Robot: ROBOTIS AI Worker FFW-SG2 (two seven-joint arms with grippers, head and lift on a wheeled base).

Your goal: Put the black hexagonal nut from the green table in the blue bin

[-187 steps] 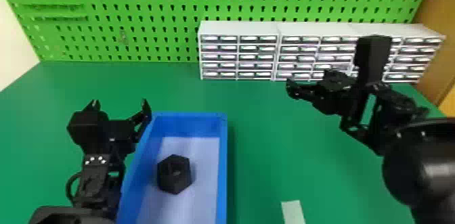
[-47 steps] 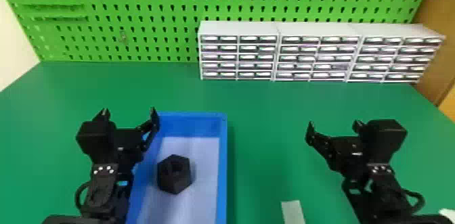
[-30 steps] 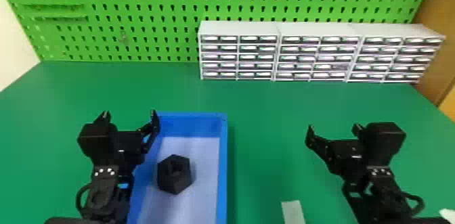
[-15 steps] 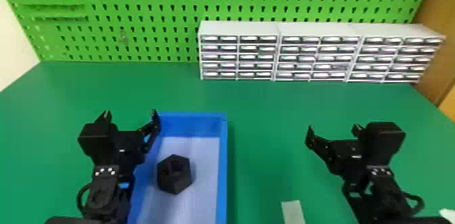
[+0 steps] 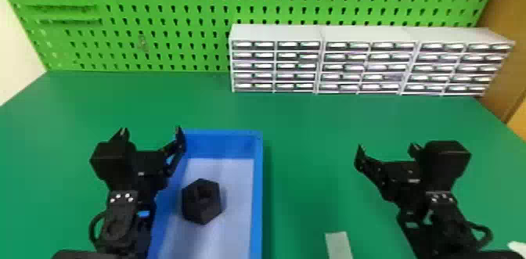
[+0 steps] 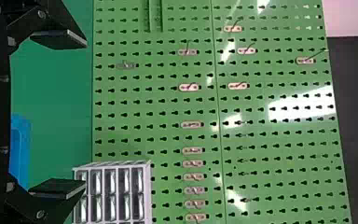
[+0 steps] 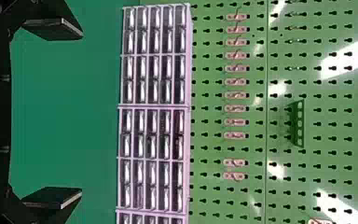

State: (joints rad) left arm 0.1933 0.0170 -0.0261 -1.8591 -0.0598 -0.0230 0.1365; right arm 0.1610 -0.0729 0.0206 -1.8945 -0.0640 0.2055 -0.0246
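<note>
The black hexagonal nut (image 5: pixel 202 201) lies flat on the floor of the blue bin (image 5: pixel 257 199), touched by neither gripper. My left gripper (image 5: pixel 152 137) is held over the bin's left wall, left of the nut, its fingers wide apart. On the right part of the green table (image 5: pixel 309 152) view, my right gripper (image 5: pixel 387 148) is well away from the bin, also open and holding nothing. In the left wrist view, the left gripper (image 6: pixel 84 114) has an empty gap between its fingers. The right gripper (image 7: pixel 81 114) looks the same in the right wrist view.
A row of white drawer cabinets (image 5: pixel 321 58) stands along the table's back, before a green pegboard (image 5: pixel 164 15) with metal hooks. A pale flat strip (image 5: pixel 339 245) lies near the front edge, between the bin and the right arm.
Since the oldest frame, the right arm has come down and toward the front, and the left gripper has shifted slightly right. Over the last second both have kept still. The nut has not moved.
</note>
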